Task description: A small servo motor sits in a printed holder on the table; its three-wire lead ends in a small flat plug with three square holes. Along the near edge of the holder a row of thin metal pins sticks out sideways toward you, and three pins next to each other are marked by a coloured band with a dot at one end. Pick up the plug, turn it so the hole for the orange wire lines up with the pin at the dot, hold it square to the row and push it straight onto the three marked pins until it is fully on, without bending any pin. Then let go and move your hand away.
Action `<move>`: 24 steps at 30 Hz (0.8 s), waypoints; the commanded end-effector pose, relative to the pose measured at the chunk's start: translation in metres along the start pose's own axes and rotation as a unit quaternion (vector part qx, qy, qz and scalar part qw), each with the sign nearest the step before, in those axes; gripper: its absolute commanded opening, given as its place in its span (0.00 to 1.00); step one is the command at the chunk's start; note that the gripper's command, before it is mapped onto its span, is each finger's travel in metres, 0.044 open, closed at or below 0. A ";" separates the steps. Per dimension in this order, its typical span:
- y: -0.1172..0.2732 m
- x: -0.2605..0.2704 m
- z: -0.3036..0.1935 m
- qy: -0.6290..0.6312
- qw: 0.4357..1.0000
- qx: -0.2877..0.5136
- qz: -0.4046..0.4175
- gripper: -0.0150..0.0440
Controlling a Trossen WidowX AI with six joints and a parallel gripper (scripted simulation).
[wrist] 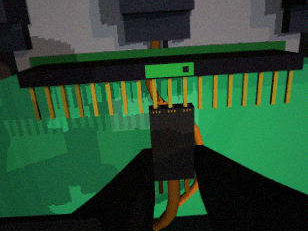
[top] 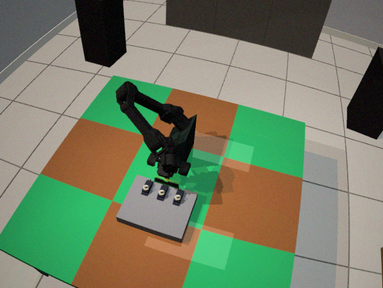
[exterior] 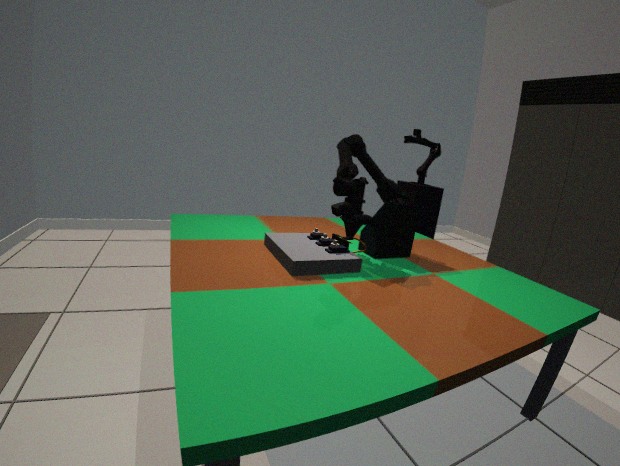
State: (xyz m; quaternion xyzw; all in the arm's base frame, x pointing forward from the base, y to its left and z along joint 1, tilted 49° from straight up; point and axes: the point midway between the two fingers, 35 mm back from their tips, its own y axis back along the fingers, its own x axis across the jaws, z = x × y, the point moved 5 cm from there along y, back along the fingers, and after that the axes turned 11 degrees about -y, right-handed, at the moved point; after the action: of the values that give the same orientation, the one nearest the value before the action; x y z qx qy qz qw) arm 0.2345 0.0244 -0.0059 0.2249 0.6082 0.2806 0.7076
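My gripper (top: pixel 167 175) (exterior: pixel 349 237) (wrist: pixel 173 156) is shut on the black plug (wrist: pixel 172 134), with a finger on each side. In the wrist view the plug's front edge is at the tips of the three marked pins (wrist: pixel 170 93), roughly square to the row; whether the tips have entered the holes cannot be told. The green band (wrist: pixel 165 71) has its dark dot (wrist: pixel 185 69) at the right end. An orange wire (wrist: pixel 198 135) shows along the plug's right side; wire order at its back is partly hidden. The row sits at the edge of the grey holder (top: pixel 154 213) (exterior: pixel 295 250).
Three dark servos with pale round horns, the middle one (top: pixel 162 192) among them, stand on the holder behind the pin row. Unmarked pins (wrist: pixel 230 91) stick out on both sides of the marked ones. The arm's dark base block (exterior: pixel 388 235) stands close to the holder.
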 end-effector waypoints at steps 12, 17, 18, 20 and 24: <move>0.000 0.002 0.011 0.001 1.000 -0.002 -0.002 0.25; 0.000 0.003 0.015 0.001 1.000 -0.002 -0.002 0.25; 0.000 0.003 0.015 0.001 1.000 -0.002 -0.002 0.25; 0.000 0.003 0.016 0.001 1.000 -0.002 -0.002 0.25; 0.001 0.003 0.018 0.001 1.000 -0.002 -0.002 0.25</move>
State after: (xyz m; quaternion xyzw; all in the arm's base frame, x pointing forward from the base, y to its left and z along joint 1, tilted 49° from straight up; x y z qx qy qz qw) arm 0.2462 0.0260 -0.0064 0.2249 0.6139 0.2778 0.7038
